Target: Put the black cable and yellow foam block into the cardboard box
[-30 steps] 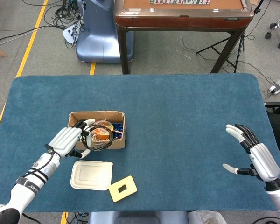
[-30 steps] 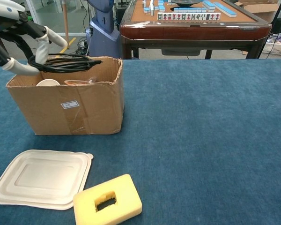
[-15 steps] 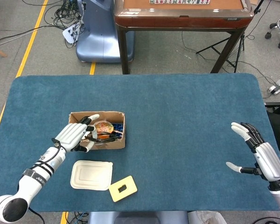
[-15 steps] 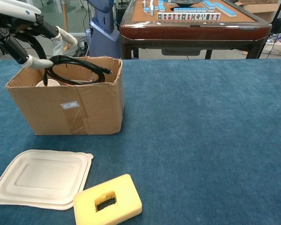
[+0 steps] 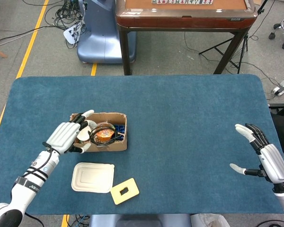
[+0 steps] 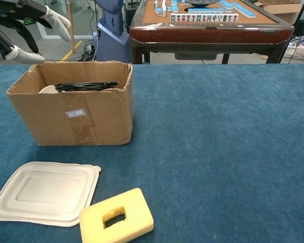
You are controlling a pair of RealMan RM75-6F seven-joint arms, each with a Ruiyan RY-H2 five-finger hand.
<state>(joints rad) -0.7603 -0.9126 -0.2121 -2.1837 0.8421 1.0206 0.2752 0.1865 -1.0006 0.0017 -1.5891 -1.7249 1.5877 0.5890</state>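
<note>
One item is done: the black cable (image 6: 86, 86) lies in the cardboard box (image 6: 81, 119). Left hand (image 5: 66, 136) hovers spread and empty; next, grasp the yellow foam block (image 6: 116, 216).

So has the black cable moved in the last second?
Yes. The black cable has dropped from above the rim of the cardboard box to lie inside it, and the left hand no longer holds it.
</note>
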